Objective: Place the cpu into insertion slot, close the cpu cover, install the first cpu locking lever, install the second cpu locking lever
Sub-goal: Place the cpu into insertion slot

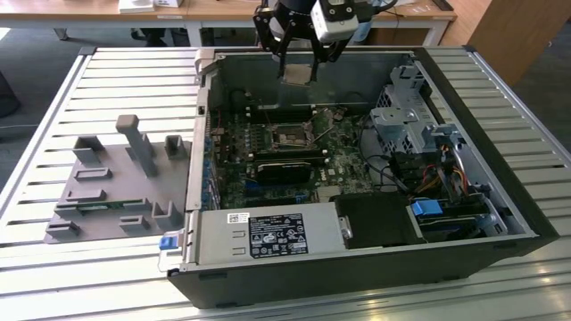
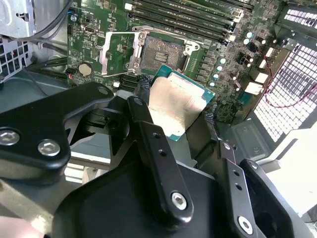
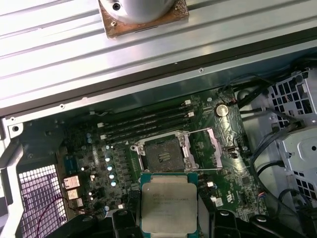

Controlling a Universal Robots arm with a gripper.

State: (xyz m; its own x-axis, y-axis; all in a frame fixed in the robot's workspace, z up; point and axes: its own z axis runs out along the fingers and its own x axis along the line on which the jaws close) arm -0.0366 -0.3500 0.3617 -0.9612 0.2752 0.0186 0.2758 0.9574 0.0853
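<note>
The pincer was closed on the cpu, gripping two opposite edges. Its fingers hid part of the chip's rim. Print on the cpu lid could not be made out. The arm hung over the open computer case, holding the cpu clear of the insertion slot. The cpu cover stood flipped open.
</note>
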